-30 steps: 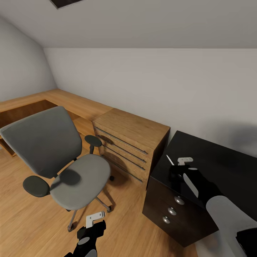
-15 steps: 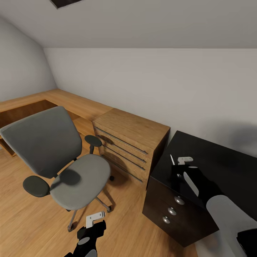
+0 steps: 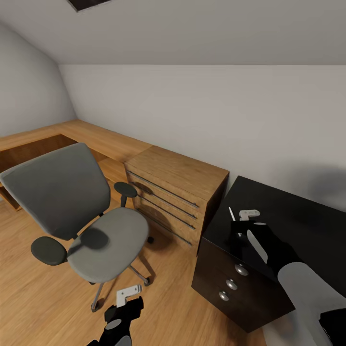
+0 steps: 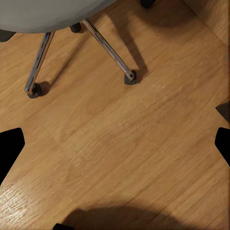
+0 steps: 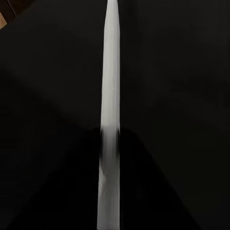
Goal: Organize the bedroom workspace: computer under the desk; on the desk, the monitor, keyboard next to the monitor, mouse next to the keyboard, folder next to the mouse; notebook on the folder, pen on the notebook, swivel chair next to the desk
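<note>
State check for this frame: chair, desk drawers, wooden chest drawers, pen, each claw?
swivel chair: upright on the floor, seat bare, apart from the desk
desk drawers: all shut
wooden chest drawers: all shut
pen: gripped, over the desk top
right claw: shut on the pen
left claw: open, over bare floor

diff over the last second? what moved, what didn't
The right gripper, shut on the thin white pen, moved slightly forward over the desk; the pen tilted from leaning left to nearly upright. Swivel chair, wooden chest and left gripper stayed as they were.
</note>
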